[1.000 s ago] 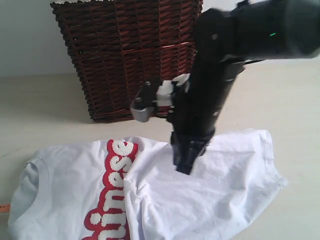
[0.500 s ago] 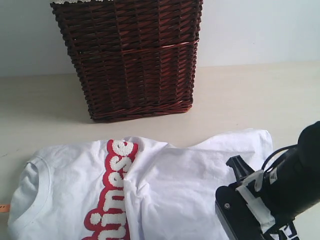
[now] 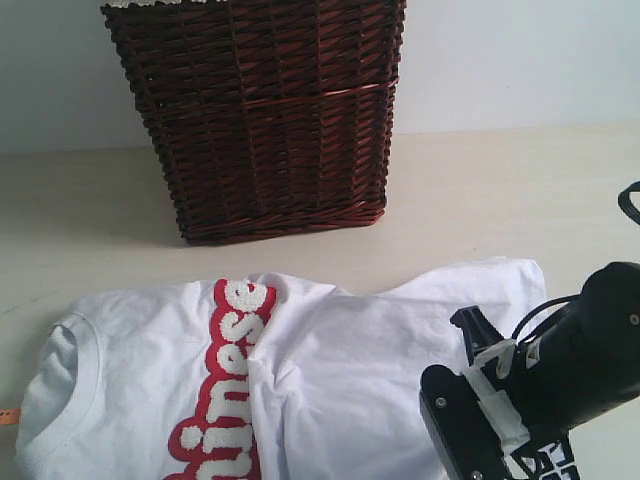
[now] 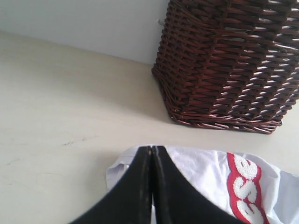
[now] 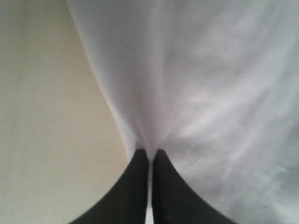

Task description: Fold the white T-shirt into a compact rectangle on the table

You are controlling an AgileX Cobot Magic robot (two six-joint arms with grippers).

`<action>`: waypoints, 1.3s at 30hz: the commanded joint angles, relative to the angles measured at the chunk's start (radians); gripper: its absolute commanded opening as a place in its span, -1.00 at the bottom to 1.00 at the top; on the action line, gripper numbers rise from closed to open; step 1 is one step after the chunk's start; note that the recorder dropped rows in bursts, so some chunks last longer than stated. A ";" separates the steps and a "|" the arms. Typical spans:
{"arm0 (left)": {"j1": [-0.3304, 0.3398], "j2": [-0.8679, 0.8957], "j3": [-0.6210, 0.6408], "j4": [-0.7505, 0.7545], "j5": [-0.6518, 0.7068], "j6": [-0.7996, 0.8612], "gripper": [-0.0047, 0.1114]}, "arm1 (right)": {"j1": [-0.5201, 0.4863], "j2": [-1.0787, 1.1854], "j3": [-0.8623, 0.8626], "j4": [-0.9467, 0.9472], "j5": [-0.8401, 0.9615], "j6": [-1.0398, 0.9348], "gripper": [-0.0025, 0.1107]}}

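Observation:
The white T-shirt [image 3: 350,370] lies spread on the pale beige table [image 3: 80,210], collar to the left, with red-outlined letters [image 3: 225,380] across its chest. My right gripper [image 5: 150,151] is shut on a pinch of the shirt's white cloth, which gathers into folds at the fingertips. In the exterior view the right arm [image 3: 530,390] sits low over the shirt's near right part. My left gripper [image 4: 151,148] is shut, its tips over the edge of a sleeve [image 4: 121,163]; I see nothing held between them. It is out of the exterior view.
A dark wicker basket [image 3: 270,110] stands on the table behind the shirt, close to its far edge, and also fills the corner of the left wrist view as the basket [image 4: 233,60]. A small orange tag [image 3: 8,415] pokes out by the collar.
The right arm swung from above the shirt's middle down to its near right part. Its jaws have closed on the cloth. The shirt lies much as before.

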 commanded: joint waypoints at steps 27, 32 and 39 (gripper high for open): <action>-0.004 -0.007 0.002 -0.003 0.001 -0.003 -0.92 | -0.005 0.201 -0.239 -0.002 -0.223 -0.059 -0.75; -0.004 -0.007 0.002 -0.003 0.001 -0.003 -0.92 | -0.005 0.250 -0.245 -0.002 -0.315 0.067 -0.20; -0.004 -0.007 0.002 -0.003 0.001 -0.003 -0.92 | -0.005 0.229 -0.245 0.082 -0.353 0.346 0.03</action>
